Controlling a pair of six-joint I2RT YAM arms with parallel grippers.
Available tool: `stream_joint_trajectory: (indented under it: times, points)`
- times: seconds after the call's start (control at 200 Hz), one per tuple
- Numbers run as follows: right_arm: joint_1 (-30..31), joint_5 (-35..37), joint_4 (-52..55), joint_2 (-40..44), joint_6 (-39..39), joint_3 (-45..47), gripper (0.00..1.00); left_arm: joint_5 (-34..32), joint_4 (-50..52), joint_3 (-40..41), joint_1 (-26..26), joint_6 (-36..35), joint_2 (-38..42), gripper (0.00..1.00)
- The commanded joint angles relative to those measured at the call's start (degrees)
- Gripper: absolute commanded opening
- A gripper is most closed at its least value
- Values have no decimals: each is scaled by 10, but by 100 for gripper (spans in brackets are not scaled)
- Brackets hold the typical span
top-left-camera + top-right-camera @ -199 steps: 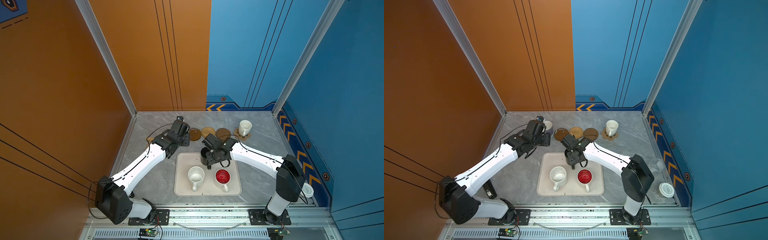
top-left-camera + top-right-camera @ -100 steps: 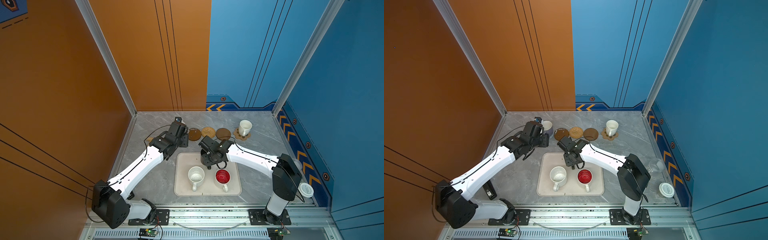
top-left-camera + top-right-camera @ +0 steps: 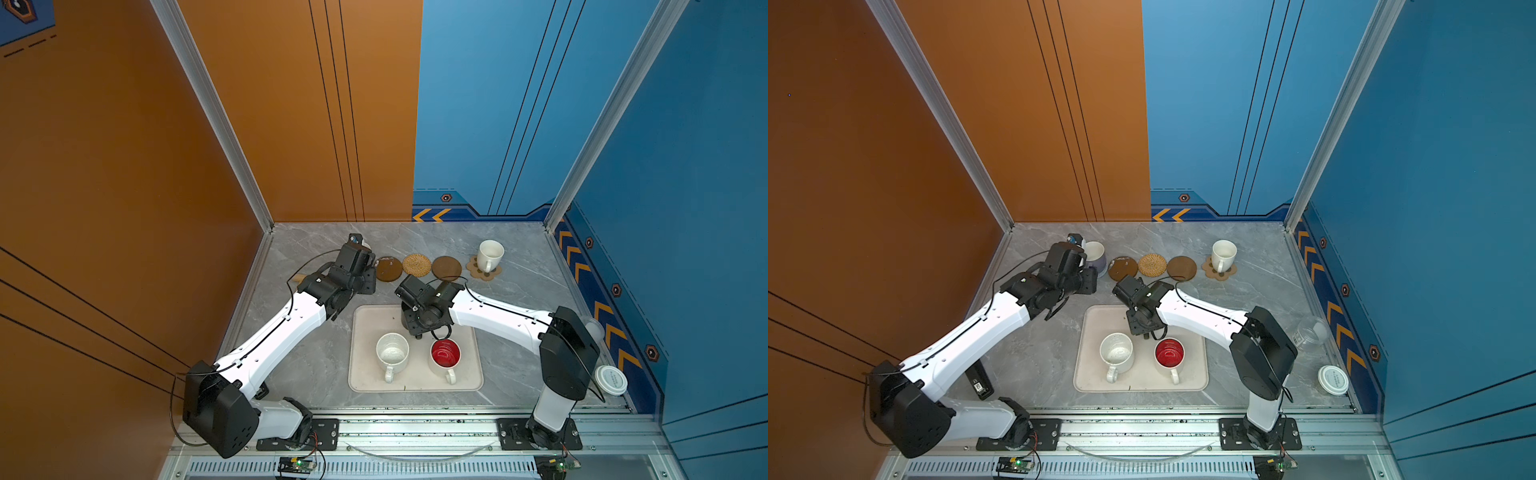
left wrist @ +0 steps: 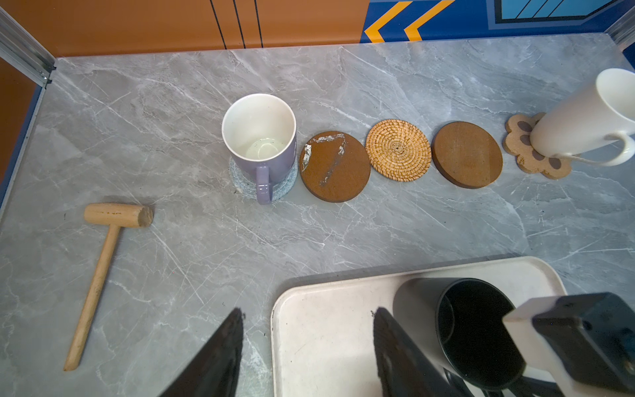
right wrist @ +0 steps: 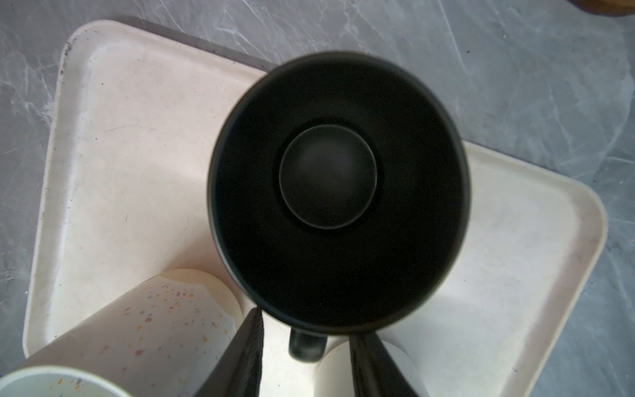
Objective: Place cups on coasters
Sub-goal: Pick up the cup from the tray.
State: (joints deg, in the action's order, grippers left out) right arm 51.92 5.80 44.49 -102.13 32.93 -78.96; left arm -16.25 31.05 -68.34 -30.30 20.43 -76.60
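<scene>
On the left, my left arm (image 3: 286, 328) is stretching out high near the lavender cup (image 4: 261, 137), which is sitting on the grey woven coaster (image 4: 247, 185). The left gripper (image 4: 307, 343) is holding nothing, fingers apart. Over the back of the tray (image 5: 120, 137), my right arm (image 3: 498, 318) is bending down. The right gripper (image 5: 307, 330) is keeping its fingers apart on each side of the black cup (image 5: 336, 185) handle, not touching it. Since a second ago, this gripper is sitting a little further left.

No legible text; print on the jar lid (image 3: 1333, 379) too small
</scene>
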Motion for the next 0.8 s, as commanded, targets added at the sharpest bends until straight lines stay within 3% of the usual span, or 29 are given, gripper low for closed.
stream_joint_trajectory:
  times: [0.0,0.195,0.796]
  points:
    - [6,24,14,-5,17,8,38,1,1,6,5,-5,10,61]
    - [4,31,13,-9,27,16,34,3,1,6,5,-5,10,62]
    - [-5,10,-17,-30,31,23,32,0,0,7,5,-3,11,62]
